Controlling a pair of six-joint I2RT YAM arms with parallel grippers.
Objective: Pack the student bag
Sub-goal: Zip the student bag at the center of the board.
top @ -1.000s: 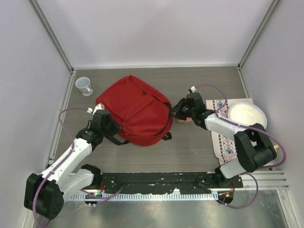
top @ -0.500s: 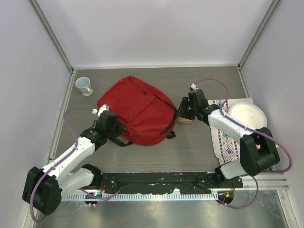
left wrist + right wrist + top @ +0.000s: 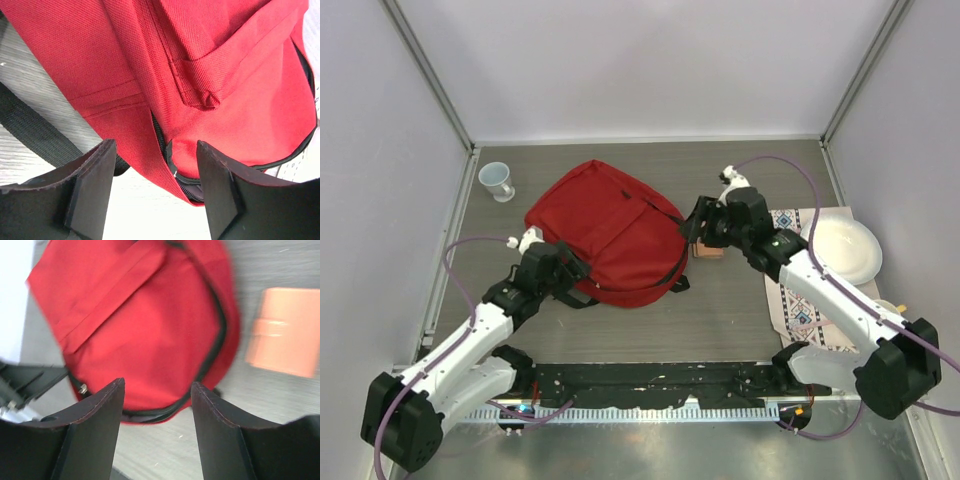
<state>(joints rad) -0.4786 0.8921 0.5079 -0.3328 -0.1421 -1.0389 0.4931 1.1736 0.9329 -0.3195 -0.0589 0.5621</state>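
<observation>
We see the red backpack [image 3: 610,232] lying flat in the middle of the table [image 3: 720,320], its front pocket facing up. The left fingers [image 3: 570,268] sit at the bag's near left corner. In the left wrist view they stand spread, with nothing pinched between them. Beyond the gap we see the red fabric, a black zipper [image 3: 167,160] running along the seam, and a black strap [image 3: 35,131] lying on the table to the left.

The right fingers [image 3: 693,228] are at the bag's right edge. They too stand spread and hold nothing, and in the right wrist view the bag fills the space ahead of them. A small orange box [image 3: 708,250] lies on the table just beside the bag's right side, close under the right fingers.

A white cup [image 3: 497,181] stands at the far left, well apart from the bag. On the right lies a patterned cloth [image 3: 798,300], with a white bowl [image 3: 845,250] by its far right edge.
</observation>
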